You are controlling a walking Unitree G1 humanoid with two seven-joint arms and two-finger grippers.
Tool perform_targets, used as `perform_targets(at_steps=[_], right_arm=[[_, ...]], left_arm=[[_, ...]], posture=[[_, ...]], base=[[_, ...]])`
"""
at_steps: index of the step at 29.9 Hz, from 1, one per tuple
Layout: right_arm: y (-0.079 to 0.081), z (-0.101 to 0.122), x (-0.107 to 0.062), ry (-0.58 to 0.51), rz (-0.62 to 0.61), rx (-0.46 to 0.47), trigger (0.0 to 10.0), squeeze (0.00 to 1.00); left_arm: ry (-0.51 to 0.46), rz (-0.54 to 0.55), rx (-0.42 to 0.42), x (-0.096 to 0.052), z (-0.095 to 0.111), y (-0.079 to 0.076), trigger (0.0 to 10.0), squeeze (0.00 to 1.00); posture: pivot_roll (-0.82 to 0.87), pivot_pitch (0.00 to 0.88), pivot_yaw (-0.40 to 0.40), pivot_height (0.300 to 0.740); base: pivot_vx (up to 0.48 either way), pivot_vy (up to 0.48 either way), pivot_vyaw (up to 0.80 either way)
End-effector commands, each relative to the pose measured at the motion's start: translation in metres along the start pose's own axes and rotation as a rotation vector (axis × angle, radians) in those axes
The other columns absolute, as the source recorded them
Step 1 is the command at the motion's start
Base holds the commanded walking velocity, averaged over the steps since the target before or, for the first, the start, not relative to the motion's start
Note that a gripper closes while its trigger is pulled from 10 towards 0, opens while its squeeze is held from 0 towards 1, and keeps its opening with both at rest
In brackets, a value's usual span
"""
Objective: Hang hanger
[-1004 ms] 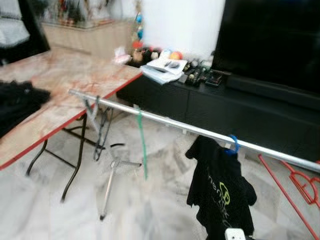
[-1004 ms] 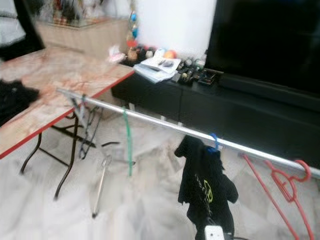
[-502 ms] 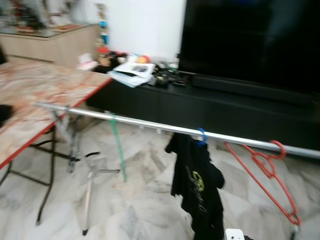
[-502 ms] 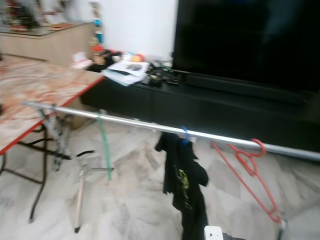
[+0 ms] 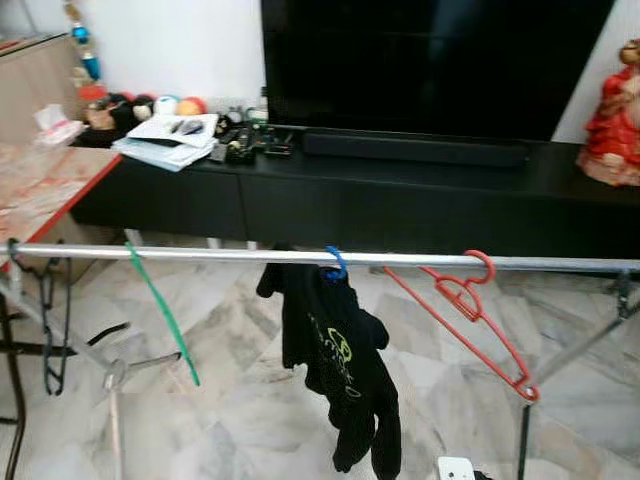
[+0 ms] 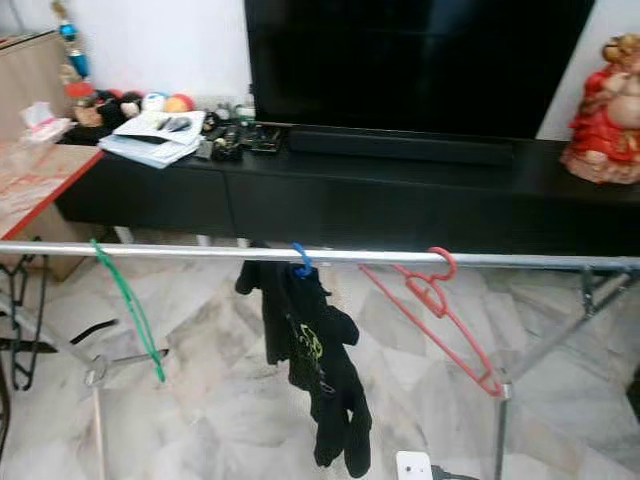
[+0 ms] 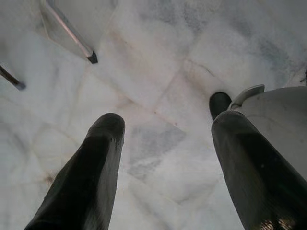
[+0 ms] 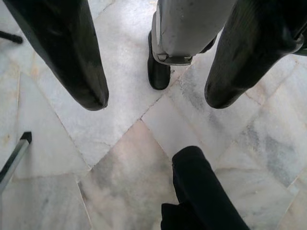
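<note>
Here we see the red hanger point(image 5: 463, 306) hooked on the silver rail point(image 5: 200, 255), right of a black shirt point(image 5: 338, 362) on a blue hanger point(image 5: 335, 264). Our left end effector point(image 7: 165, 143) and right end effector point(image 8: 156, 86) hang over the marble floor point(image 5: 250, 420), fingers apart, holding nothing.

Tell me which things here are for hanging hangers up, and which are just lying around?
For the job:
- long silver metal rail
- red plastic hanger hooked on it
- green plastic hanger hooked on it
- blue hook carrying a black printed shirt

Just lying about:
- big black television
- pile of papers on the low black cabinet
- red figurine
- marble-pattern table
</note>
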State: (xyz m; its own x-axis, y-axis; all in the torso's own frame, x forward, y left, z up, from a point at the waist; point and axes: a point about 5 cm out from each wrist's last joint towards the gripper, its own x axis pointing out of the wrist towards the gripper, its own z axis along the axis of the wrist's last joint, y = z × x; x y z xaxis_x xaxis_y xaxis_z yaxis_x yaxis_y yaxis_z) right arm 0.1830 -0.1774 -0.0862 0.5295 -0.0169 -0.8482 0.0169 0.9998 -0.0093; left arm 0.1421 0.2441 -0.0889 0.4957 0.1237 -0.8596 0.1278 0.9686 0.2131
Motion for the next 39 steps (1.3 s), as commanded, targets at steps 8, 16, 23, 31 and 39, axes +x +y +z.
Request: perform_targets(at_steps=[8, 16, 23, 31, 39], right_arm=[[0.006, 0.001, 0.001, 0.008, 0.001, 0.009, 10.0, 0.0], [-0.009, 0.002, 0.0, 0.006, -0.036, 0.022, 10.0, 0.0], [-0.023, 0.002, -0.002, 0.019, -0.075, 0.028, 10.0, 0.0], [-0.012, 0.001, 0.0, 0.017, -0.074, 0.068, 10.0, 0.0], [-0.01, 0.0, -0.001, 0.013, -0.078, 0.086, 10.0, 0.0]], left_arm=[[0.061, 0.028, -0.006, -0.004, -0.016, 0.011, 10.0, 0.0], [0.05, 0.002, -0.006, 0.001, -0.005, -0.006, 10.0, 0.0], [0.042, -0.029, -0.013, 0.002, -0.002, -0.022, 10.0, 0.0], [0.047, -0.023, 0.001, 0.002, -0.001, -0.016, 10.0, 0.0], [0.054, -0.022, 0.011, 0.002, -0.003, -0.014, 10.0, 0.0]], posture=[[0.1, 0.0, 0.037, 0.74], [0.09, 0.0, 0.028, 0.74], [0.1, 0.0, 0.009, 0.74], [0.08, 0.0, 0.046, 0.74], [0.06, 0.0, 0.06, 0.74]], base=[[0.0, -0.18, -0.76], [0.0, 0.0, -0.76], [0.0, 0.0, -0.76], [0.0, 0.0, -0.75], [0.0, 0.0, -0.74]])
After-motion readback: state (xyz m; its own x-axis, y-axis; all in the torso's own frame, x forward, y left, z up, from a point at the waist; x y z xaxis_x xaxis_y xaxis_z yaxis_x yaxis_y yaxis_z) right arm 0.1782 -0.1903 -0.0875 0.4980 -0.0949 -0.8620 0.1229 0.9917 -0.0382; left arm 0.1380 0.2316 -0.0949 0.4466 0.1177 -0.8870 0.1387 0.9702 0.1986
